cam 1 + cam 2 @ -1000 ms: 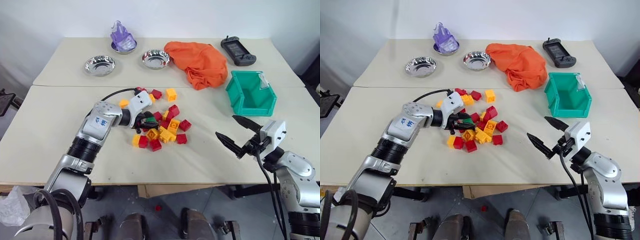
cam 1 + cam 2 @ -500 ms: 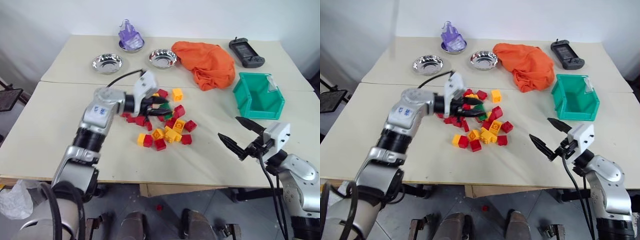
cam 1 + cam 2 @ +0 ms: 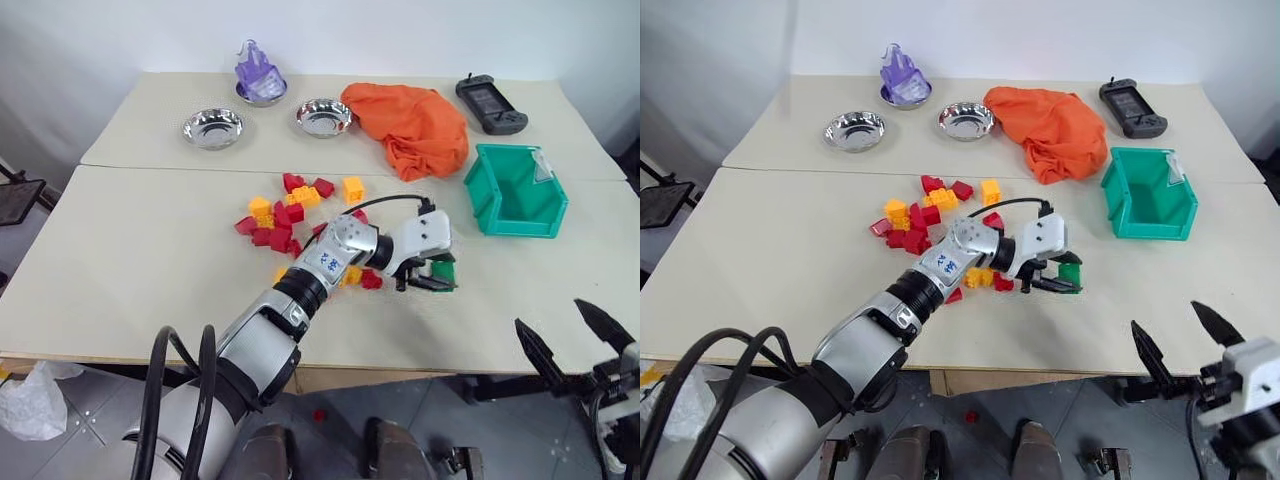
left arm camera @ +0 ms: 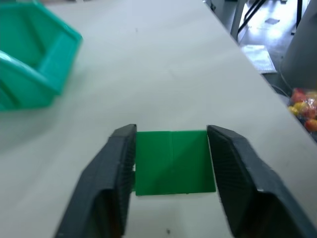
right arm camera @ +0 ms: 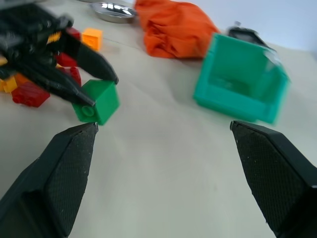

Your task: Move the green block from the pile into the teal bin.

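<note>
I have the green block (image 4: 172, 162) sitting between the two fingers of the left tool (image 3: 432, 276), on the bare bench (image 3: 150, 270) past the right side of the pile (image 3: 300, 225) and short of the teal bin (image 3: 515, 190). In the left wrist view the fingers flank the block's sides closely, but I cannot tell whether they are pinching it or have just let go; the block looks to be resting on the bench. The right tool (image 3: 1185, 345) is spread wide and empty at the bench's near edge. The bin is well apart from the block, up and to the right. To do this step well I would make sure the block is squarely clamped across its flat sides, lift it clear before travelling, carry it over the bin's rim, and release only once it hangs above the bin's open top.
</note>
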### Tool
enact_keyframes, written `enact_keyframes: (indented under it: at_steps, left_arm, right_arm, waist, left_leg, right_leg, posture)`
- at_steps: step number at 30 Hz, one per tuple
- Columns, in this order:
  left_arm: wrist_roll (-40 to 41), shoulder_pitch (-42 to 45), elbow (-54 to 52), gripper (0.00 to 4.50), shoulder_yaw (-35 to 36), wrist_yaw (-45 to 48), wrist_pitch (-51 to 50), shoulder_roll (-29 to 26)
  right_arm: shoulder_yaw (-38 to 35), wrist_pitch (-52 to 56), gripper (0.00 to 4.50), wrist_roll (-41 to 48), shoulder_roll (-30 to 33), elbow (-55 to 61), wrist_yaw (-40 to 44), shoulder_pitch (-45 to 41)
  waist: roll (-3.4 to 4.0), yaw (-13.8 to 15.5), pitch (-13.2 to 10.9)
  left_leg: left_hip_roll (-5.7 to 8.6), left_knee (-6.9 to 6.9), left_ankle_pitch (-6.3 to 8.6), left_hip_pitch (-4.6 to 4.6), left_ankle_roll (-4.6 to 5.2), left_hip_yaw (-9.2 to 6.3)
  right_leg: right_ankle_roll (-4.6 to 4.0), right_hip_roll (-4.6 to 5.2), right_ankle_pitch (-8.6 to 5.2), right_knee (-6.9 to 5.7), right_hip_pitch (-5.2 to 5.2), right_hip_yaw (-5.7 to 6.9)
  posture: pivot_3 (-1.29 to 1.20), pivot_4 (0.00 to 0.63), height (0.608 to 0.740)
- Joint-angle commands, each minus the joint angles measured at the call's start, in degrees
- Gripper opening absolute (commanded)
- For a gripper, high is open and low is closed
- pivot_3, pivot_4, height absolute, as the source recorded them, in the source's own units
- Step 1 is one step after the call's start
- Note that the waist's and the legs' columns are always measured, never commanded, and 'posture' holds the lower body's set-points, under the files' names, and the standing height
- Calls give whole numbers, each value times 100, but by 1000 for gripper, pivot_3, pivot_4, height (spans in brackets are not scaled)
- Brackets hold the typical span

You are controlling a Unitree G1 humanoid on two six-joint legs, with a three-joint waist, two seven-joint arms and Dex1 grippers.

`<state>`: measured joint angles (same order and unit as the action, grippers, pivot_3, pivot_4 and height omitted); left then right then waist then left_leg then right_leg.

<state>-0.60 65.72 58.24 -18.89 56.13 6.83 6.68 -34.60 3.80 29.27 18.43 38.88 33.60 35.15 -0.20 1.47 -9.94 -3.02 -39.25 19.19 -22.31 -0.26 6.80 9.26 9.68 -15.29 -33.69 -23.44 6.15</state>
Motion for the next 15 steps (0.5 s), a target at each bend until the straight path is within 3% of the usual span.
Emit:
enact_keyframes:
  at_steps: [1,2,7,12,15]
  left_arm:
    - [191,-37,-239,3651,256,275,511,14]
    - [229,-34,-240,3941,331,329,566,-25]
    - [472,-226,-362,3941,823,471,647,-483]
    - [1277,-1075,-1780,3941,1456,1292,289,-1548]
    - [1486,-1807,-2545,4469,1697,1719,347,-2411]
  right_arm:
    - [253,-103,4500,-138,-93,476,-189,72]
    - [292,-41,4500,-107,-58,504,-207,44]
    - [444,533,4500,133,649,247,17,-360]
    - [1116,1839,4500,445,1507,180,-90,-1317]
    - [1691,2304,4500,151,1709,34,-262,-1802]
  waist:
    - [0,-10,0]
    - [0,-7,0]
    - [0,-8,0]
    - [3,-73,1]
    - [2,-33,1]
  left_leg:
    - [-1,-1,1,-1,2,0]
    - [-1,-2,1,0,3,-2]
    - [-2,-3,4,0,8,-6]
    - [-9,-1,2,7,5,-6]
    - [-9,-2,1,5,2,-9]
  right_leg:
    - [-1,0,-1,2,0,0]
    - [-3,0,-1,-1,0,-1]
    - [-5,0,0,-11,-2,-1]
    - [-15,0,-2,-32,-7,-1]
    - [-16,-1,-3,-36,-9,5]
  posture:
    - [0,150,740]
    - [0,150,740]
    - [0,150,740]
    - [0,150,740]
    - [0,150,740]
